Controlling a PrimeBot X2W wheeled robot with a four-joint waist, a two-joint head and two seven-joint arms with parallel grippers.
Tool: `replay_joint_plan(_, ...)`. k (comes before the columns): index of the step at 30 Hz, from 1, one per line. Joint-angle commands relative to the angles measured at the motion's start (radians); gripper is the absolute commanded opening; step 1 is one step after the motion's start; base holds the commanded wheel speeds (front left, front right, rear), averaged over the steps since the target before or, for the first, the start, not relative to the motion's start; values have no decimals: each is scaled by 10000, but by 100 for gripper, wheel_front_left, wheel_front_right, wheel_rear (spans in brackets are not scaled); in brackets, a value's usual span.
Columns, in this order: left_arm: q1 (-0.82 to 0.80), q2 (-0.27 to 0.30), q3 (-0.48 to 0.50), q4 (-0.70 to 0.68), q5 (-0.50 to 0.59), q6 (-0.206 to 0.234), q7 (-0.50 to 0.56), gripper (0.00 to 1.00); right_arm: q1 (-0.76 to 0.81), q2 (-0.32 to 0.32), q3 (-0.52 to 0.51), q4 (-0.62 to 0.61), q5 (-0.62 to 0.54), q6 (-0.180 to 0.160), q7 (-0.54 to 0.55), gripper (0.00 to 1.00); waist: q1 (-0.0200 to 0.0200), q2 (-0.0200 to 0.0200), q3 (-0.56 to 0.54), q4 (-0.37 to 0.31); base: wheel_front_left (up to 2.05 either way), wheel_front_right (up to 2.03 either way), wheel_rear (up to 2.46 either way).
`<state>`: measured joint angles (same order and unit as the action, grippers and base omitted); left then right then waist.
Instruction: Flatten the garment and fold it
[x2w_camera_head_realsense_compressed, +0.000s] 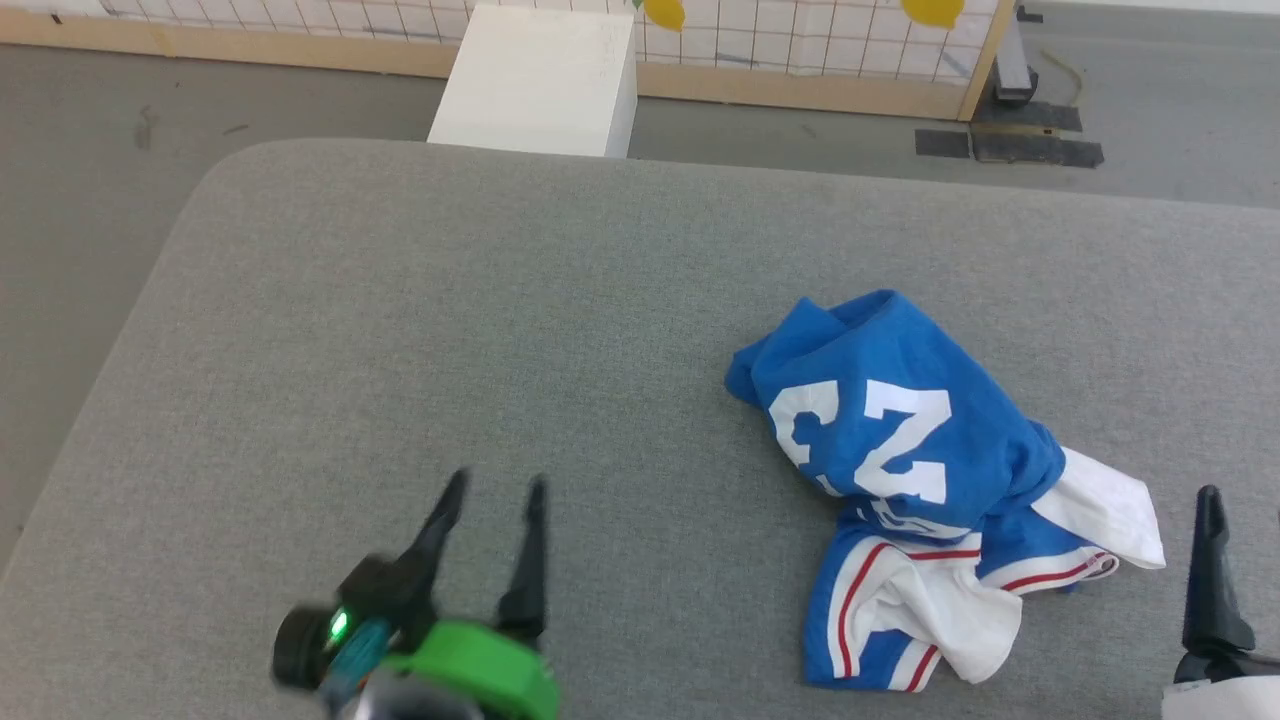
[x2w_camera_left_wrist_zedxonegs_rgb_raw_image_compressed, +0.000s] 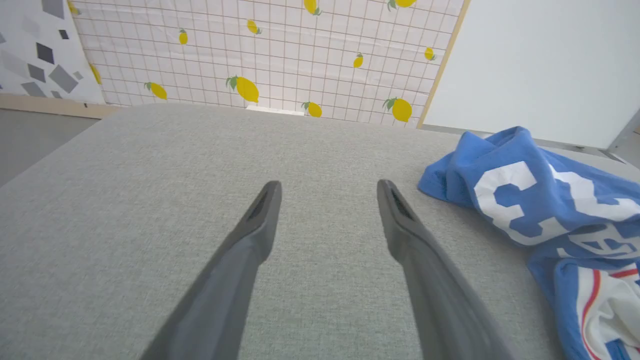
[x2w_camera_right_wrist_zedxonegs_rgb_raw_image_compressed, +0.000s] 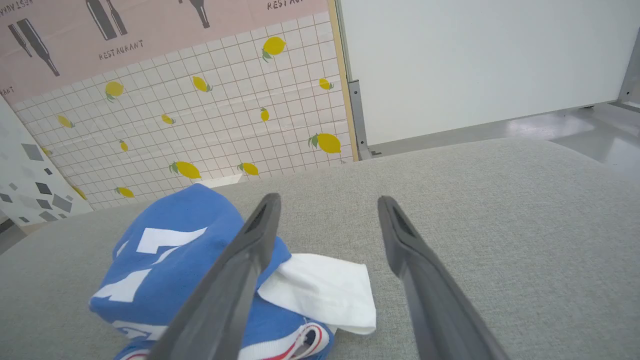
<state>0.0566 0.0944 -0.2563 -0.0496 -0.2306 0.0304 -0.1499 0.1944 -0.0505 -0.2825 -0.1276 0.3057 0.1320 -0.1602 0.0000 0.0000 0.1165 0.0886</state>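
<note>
The blue garment (x2w_camera_head_realsense_compressed: 900, 440) lies crumpled on the right half of the grey desk (x2w_camera_head_realsense_compressed: 450, 300), toward the near edge. Its white numbers face up, and a white sleeve and red-striped trim spill out on its near right side. The left fingers (x2w_camera_head_realsense_compressed: 528, 560) are spread apart and empty over bare desk well to its left, while the right fingers (x2w_camera_head_realsense_compressed: 1212, 570), also released and holding nothing, stand just to the right of the white sleeve.

Crumpled royal-blue jersey T-shirt with white sleeves (x2w_camera_head_realsense_compressed: 900, 450) lies on rounded grey fabric tabletop (x2w_camera_head_realsense_compressed: 500, 300) toward 4 o'clock, dark two-fingered left gripper (x2w_camera_head_realsense_compressed: 497, 482) sits at 7 o'clock, well apart, dark two-fingered right gripper (x2w_camera_right_wrist_zedxonegs_rgb_raw_image_compressed: 329, 200) near the shirt's 4 o'clock, white rectangular box (x2w_camera_head_realsense_compressed: 540, 80) stands beyond the tabletop at 12 o'clock
</note>
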Motion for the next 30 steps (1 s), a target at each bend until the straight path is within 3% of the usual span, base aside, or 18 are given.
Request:
replay_joint_plan(1, -445, 59, -224, -255, 204, -115, 421, 100, -210, 2, -55, -31, -48, -13, -56, 100, 0, 0, 107, 34, 0, 0, 0)
replay_joint_plan(6, -1580, 111, -1585, -1089, 588, -857, 2710, 100, -357, 2, -128, -19, 37, -13, -42, 100, 0, 0, 398, 55, 0, 0, 0)
replay_joint_plan(13, -2682, -196, -3377, -1314, 432, -1326, 4682, 100, -693, 2, -24, 202, 185, -13, -138, 100, 0, 0, 942, -10, 0, 0, 0)
replay_joint_plan(23, -3633, -385, -5245, 1045, 355, -1506, 5089, 100, -1171, 3, 47, 512, 162, -13, -265, 100, 0, 0, 1699, -144, 0, 0, 0)
replay_joint_plan(30, -4444, -435, -5875, 2290, 193, -1277, 4734, 100, -1431, 3, 111, 516, 126, -13, -234, 100, 0, 0, 2040, -264, 0, 0, 0)
